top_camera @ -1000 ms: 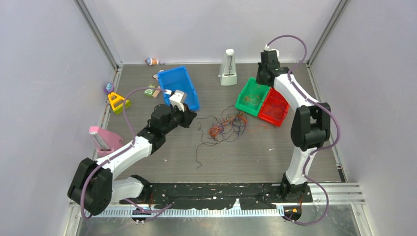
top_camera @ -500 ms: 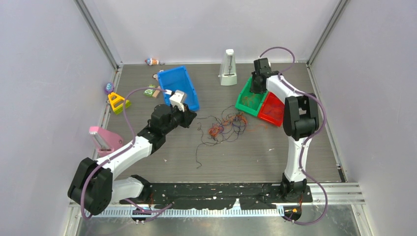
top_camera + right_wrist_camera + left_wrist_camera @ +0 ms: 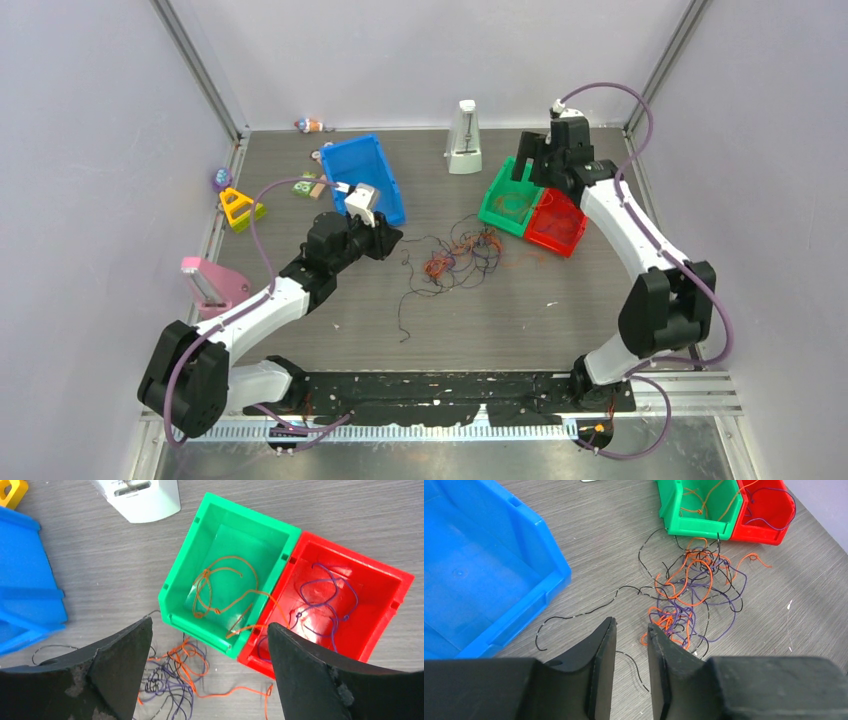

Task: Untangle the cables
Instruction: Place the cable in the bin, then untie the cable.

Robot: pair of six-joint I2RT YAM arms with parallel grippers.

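Right gripper spread wide above two bins.
The left gripper has its fingers a little apart and holds nothing. The cables lie tangled on the table, near the green bin. Some orange strands are inside the green bin, and purple ones are in the red bin.

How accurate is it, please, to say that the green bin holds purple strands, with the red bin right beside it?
Not quite: the green bin holds orange strands, not purple, as the right wrist view shows; the red bin does sit right beside it.
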